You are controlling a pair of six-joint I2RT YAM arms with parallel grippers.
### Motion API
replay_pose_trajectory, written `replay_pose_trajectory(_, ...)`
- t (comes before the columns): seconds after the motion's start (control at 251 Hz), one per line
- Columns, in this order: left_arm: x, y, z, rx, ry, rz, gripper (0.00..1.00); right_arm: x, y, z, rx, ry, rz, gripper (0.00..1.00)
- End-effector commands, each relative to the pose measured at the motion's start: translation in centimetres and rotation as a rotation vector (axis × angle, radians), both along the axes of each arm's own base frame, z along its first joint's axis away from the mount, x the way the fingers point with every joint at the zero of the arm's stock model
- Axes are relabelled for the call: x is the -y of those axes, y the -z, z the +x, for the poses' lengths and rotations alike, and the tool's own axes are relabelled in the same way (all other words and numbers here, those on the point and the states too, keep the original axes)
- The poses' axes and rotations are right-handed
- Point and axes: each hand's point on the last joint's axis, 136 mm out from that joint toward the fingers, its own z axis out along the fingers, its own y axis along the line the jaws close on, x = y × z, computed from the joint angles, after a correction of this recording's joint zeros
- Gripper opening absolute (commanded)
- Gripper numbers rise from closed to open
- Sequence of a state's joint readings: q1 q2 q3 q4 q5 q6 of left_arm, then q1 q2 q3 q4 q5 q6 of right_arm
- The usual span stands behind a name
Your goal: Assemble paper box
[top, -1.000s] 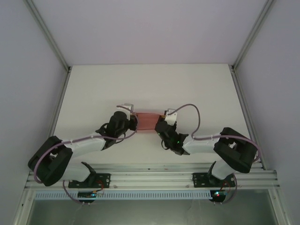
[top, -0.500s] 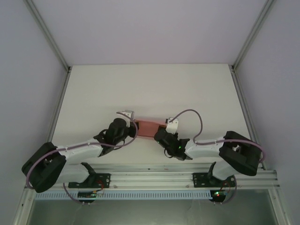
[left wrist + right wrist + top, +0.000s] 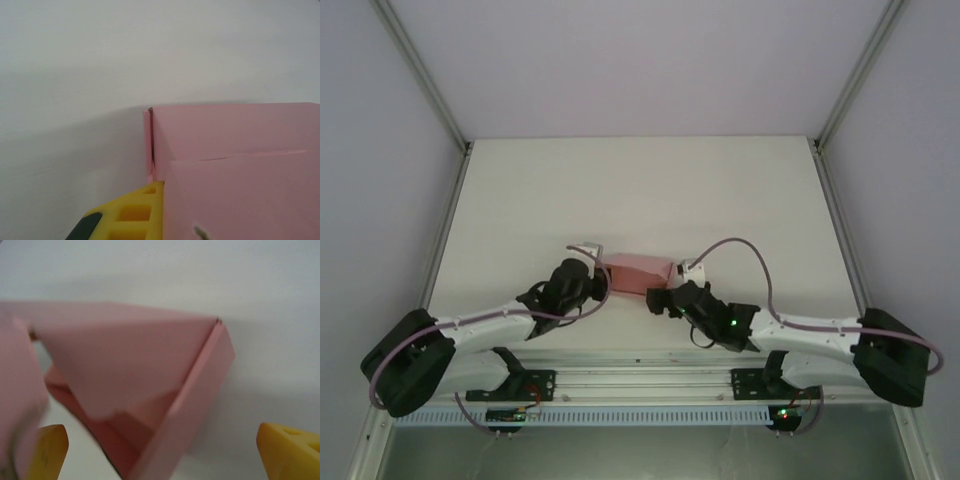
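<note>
The left jaws are closed on the left end of the paper box [image 3: 638,271]. The left wrist view shows one yellow finger [image 3: 131,216] pressed against the outside of the pink card [image 3: 235,165]; its partner is hidden behind the card. A folded corner seam runs upright just above that finger.

The right jaws stand wide apart and hold nothing. The right wrist view shows one yellow fingertip [image 3: 46,450] low on the left, close beside the box's blurred near end, and the other [image 3: 292,450] low on the right, well clear of the card. Between and beyond them is the paper box [image 3: 150,355], a shallow tray with a loose flap sloping over its open inside (the near left part is too blurred to read).

From above, the box sits on the white tabletop [image 3: 640,180] near its front edge, between the two wrists. The left arm [image 3: 490,322] reaches it from the left and the right arm [image 3: 800,332] from the right. A lilac cable [image 3: 740,245] arcs above the tabletop just right of the box. A metal rail [image 3: 640,380] crosses in front of both arms.
</note>
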State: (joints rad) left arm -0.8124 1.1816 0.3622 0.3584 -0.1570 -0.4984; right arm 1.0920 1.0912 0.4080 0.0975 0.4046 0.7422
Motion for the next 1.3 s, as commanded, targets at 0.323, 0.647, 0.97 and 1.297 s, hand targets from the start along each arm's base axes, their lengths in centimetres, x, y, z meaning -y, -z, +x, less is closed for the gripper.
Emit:
replay_pose_trajectory(0.323,-0.2,1.7,-1.4,-0.031,0.039,0.131,0.13,3.1,-5.5,-3.0,0.091,-0.157,0.098,0.99)
replay_pose_trajectory(0.647,-0.1,0.3,-1.5,-0.016,0.028,0.171,0.22,3.5,-7.4,1.7,0.022,0.006,0.127,0.99)
replay_pose_trajectory(0.97,-4.9,-2.7,-4.0,-0.042,-0.075,0.183,0.40,0.6,-5.9,4.3,-0.053,-0.043,0.046,0.98)
replay_pose_trajectory(1.297,-5.4,-10.7,-4.0,-0.015,-0.166,-0.043,1.00,-2.2,-3.7,4.9,-0.097,-0.159,0.001,0.99)
